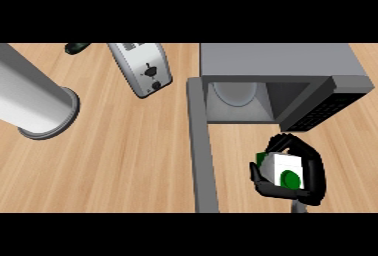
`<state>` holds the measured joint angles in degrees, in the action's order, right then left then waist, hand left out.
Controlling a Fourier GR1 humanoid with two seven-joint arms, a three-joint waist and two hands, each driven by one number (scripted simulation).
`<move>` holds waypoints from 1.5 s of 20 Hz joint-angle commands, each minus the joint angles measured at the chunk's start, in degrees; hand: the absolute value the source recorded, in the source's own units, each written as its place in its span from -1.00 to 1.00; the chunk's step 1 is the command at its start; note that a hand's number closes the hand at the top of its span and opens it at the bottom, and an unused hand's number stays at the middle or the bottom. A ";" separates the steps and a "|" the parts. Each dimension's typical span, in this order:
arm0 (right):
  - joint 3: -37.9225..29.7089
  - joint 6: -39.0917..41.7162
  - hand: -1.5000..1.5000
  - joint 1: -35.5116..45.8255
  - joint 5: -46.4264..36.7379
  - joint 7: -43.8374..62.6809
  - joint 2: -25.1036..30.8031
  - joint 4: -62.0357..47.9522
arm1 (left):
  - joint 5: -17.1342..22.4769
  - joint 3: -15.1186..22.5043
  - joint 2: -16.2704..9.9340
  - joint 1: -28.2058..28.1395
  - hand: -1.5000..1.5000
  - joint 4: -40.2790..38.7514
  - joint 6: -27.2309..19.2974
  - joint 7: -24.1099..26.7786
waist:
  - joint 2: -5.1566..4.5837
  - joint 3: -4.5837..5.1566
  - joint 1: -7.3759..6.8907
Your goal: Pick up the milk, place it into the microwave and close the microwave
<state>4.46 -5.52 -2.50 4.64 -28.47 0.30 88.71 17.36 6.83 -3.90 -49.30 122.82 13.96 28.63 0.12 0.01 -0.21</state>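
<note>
While right hand point(310, 175) wraps milk point(284, 169), microwave point(280, 67) open

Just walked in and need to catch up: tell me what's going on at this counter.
The robot's right hand is curled round a white milk carton with a green round mark, holding it in front of the grey microwave. The microwave's door stands wide open toward the viewer, and a pale round plate shows inside the cavity. The carton is still outside. A silver toaster and a tall grey cylinder stand to the left on the wooden counter. The left hand is not in view.
</note>
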 commanded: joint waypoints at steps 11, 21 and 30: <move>2.73 -15.80 1.00 20.46 -5.43 1.48 -0.30 -23.34 | -0.11 -1.56 0.44 0.26 -1.00 -2.83 1.98 1.90 | -0.25 -0.04 -0.88; -3.69 -19.37 1.00 39.07 2.22 -6.87 -0.30 -52.48 | -2.21 -1.76 1.09 3.13 -1.00 -5.50 1.46 1.32 | -0.59 -0.09 -1.70; -10.44 -22.91 1.00 49.62 -2.94 -11.25 4.41 -70.83 | 1.90 -4.68 -1.77 2.09 -1.00 -3.49 4.58 0.18 | -1.52 -0.17 -3.86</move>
<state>-4.15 -26.72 43.67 2.37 -37.48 3.04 24.55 19.35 1.90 -5.31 -46.41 118.85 17.85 29.11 -1.07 -0.11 -3.19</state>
